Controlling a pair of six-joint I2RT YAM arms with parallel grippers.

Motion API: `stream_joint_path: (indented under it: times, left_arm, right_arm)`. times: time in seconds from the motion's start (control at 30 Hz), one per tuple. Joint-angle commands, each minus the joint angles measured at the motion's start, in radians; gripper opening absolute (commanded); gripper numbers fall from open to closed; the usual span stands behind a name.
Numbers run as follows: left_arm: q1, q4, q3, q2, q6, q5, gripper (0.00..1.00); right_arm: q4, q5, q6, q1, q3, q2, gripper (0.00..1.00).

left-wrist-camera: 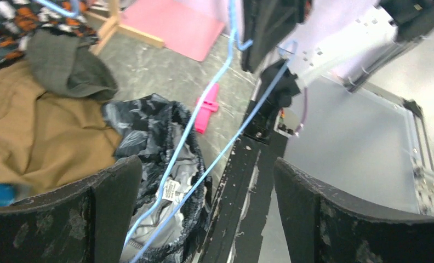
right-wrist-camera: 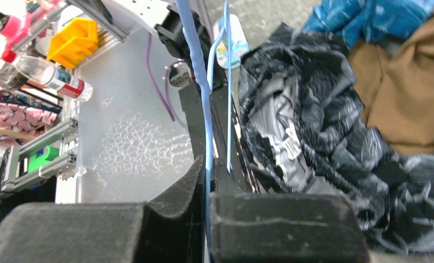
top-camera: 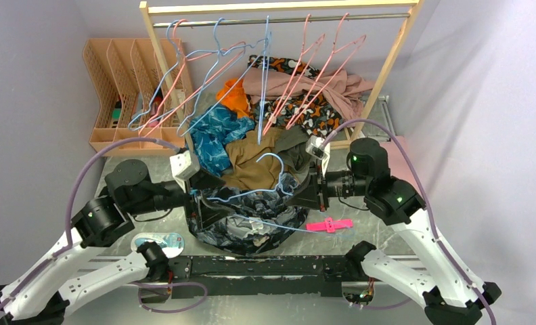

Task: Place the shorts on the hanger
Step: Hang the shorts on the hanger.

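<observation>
Top view. Shorts (top-camera: 248, 227) bunched in a dark heap on the table (top-camera: 387, 233), near edge, about 6 o'clock from the clothes pile under the rail. Brown garment (top-camera: 252, 159) touches the heap at its 12 o'clock side.

Hanger (top-camera: 273, 160), light-blue wire, is held tilted in the air well above the shorts, hook up toward 12 o'clock, long wire running 9 to 3 o'clock over the fabric.

Right claw (right-wrist-camera: 208, 204): fingers pressed together, the blue wire pinched between them; right wrist view shows the wire rising straight out of the closed pads. Shorts sit at roughly 2 o'clock from this claw in that view, well below it but not in the grip.

Left claw (left-wrist-camera: 206, 219): fingers spread wide, nothing held. In the left wrist view two hanger wires cross the gap slantwise, nearer the finger at 8 o'clock; contact cannot be told. Shorts lie well below the fingertips, toward 11 o'clock, white label showing.

Pink clip (top-camera: 329, 225) on the table, 3 o'clock of the shorts, apart from both claws.
</observation>
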Motion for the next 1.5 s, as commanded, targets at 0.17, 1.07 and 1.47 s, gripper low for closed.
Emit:
stream_joint_path:
  times: [0.17,1.07,1.47]
  left_arm:
    - [0.003,0.153,-0.049,0.009,0.146,0.239,0.93]
    - [0.004,-0.009,0.079,0.210,0.295,0.314,0.27]
    - [0.004,0.024,0.053,0.171,0.286,0.286,0.07]
  right_arm:
    - [0.277,-0.238,-0.008,0.005,-0.059,0.035,0.00]
    - [0.325,-0.258,-0.052,0.050,-0.040,0.076,0.00]
    - [0.267,-0.207,-0.010,0.060,0.038,0.084,0.63]
